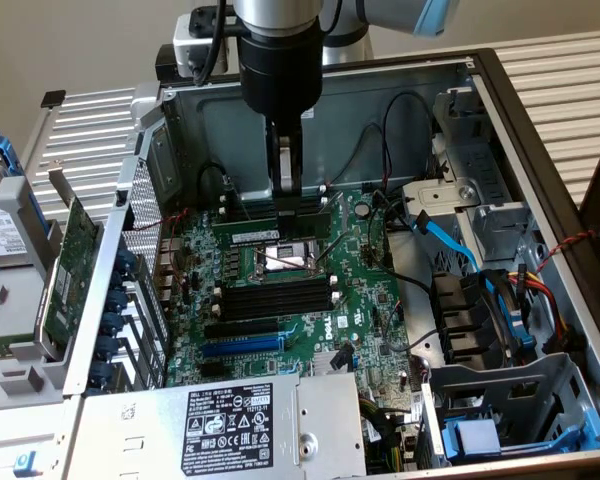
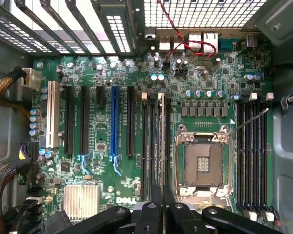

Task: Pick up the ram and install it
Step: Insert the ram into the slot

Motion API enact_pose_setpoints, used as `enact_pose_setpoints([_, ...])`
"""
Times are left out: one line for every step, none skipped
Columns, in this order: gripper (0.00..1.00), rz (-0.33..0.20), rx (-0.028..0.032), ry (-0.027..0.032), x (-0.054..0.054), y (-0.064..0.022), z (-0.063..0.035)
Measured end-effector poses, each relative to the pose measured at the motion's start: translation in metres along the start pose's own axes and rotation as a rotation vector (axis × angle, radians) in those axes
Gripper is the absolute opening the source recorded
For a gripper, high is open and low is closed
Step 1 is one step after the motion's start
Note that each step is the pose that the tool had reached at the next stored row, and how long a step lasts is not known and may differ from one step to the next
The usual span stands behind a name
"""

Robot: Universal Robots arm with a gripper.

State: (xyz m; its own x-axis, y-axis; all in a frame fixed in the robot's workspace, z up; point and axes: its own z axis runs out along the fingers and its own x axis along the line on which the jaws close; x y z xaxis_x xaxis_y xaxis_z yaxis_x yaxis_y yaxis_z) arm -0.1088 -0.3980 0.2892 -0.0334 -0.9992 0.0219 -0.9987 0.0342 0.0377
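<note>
Your end effector (image 1: pixel 288 192) (image 2: pixel 161 192) is down inside the open computer case (image 1: pixel 540 130). Fingers are drawn nearly together, clamped on the top edge of the ram (image 1: pixel 280 233) (image 2: pixel 161 141). The ram is held upright in the air above the slots just beside the CPU socket (image 1: pixel 285 262) (image 2: pixel 203 163), on the side farther from the motherboard (image 1: pixel 370 310) edge by the case's grey wall. A bank of black memory slots (image 1: pixel 275 298) (image 2: pixel 251 151) lies on the socket's other side. The power supply (image 1: pixel 230 420) is against the opposite case wall.
</note>
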Motion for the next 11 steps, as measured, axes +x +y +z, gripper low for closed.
enact_pose_setpoints([0.13, 0.000, -0.0001, -0.0002, 0.001, -0.0001, 0.0003])
enact_pose_setpoints([0.13, 0.000, 0.0000, -0.0007, 0.002, -0.0001, 0.0010])
enact_pose_setpoints([0.13, 0.000, 0.0001, -0.0009, 0.003, -0.0002, 0.0020])
enact_pose_setpoints([0.13, 0.000, -0.0002, -0.0010, 0.003, -0.0002, 0.0029])
enact_pose_setpoints([0.13, 0.000, -0.0001, -0.0019, 0.004, -0.0003, 0.0040])
enact_pose_setpoints([0.13, 0.000, 0.0000, -0.0026, 0.005, -0.0004, 0.0052])
enact_pose_setpoints([0.13, 0.000, -0.0001, -0.0028, 0.005, -0.0004, 0.0064])
enact_pose_setpoints([0.13, 0.000, -0.0001, -0.0027, 0.005, -0.0004, 0.0076])
enact_pose_setpoints([0.13, 0.000, -0.0001, -0.0027, 0.005, -0.0005, 0.0090])
enact_pose_setpoints([0.13, 0.000, -0.0001, -0.0027, 0.005, -0.0006, 0.0104])
enact_pose_setpoints([0.13, 0.000, -0.0002, -0.0027, 0.005, -0.0006, 0.0118])
